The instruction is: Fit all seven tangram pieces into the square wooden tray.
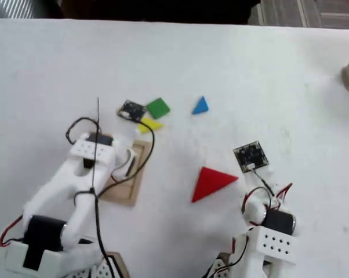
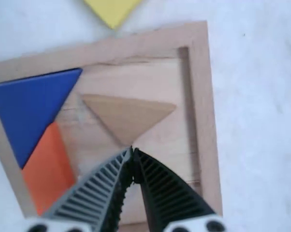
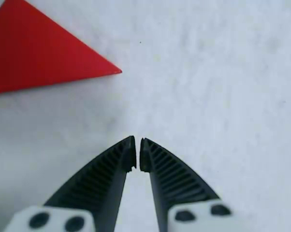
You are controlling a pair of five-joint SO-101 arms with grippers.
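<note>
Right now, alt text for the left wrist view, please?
Left arm's shut fingers over the wooden tray, tips at a corner of a plain wooden triangle inside it. A blue triangle and an orange piece also lie in the tray; a yellow piece lies outside its rim.

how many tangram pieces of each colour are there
red piece: 1
blue pieces: 2
green piece: 1
yellow piece: 1
orange piece: 1
wood piece: 1
total: 7
</note>
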